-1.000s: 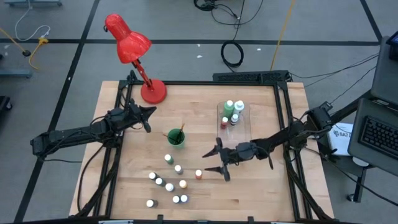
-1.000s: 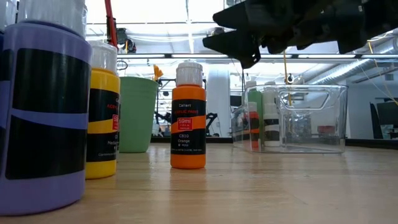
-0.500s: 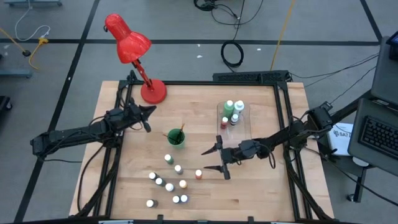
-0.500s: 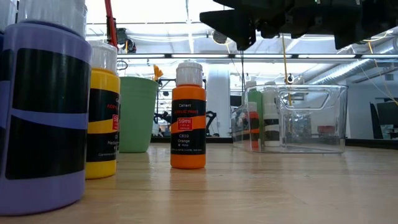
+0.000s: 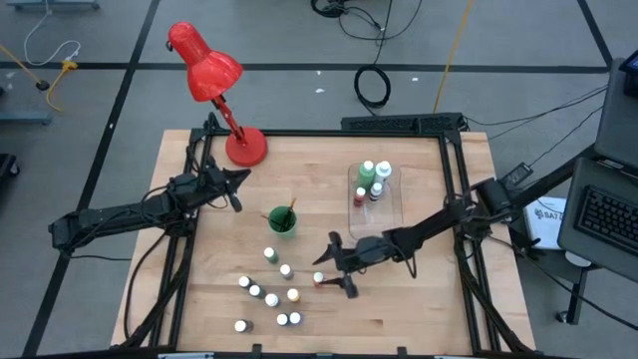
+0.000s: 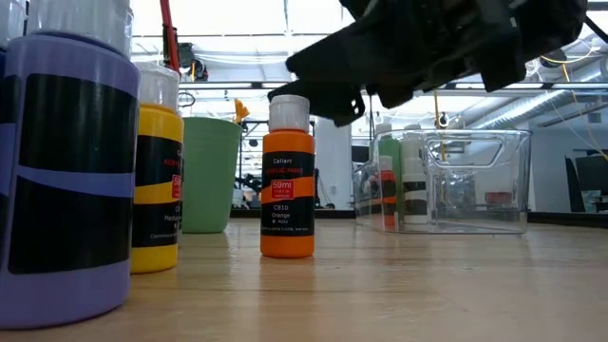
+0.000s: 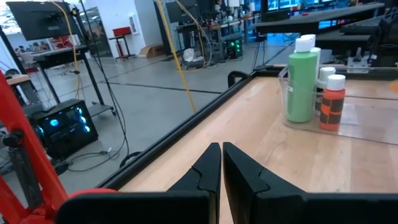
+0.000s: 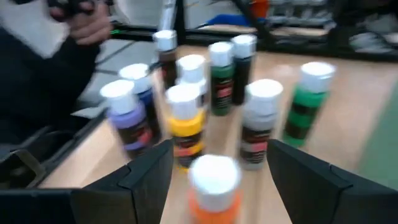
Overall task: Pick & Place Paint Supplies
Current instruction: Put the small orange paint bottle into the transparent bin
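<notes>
Right tool wide open, empty, just above the orange paint bottle at lower centre of bench; left tool closed, empty, upper left.

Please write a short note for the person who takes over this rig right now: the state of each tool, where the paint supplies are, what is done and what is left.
Right tool: open, fingers still above the orange bottle, not closed on it.
Left tool: shut, empty, waiting near the red lamp.
Done: four bottles stand in the clear tray.
Left: the orange bottle and about eight other small bottles on the front of the table.
Brushes stand in the green cup.
</notes>
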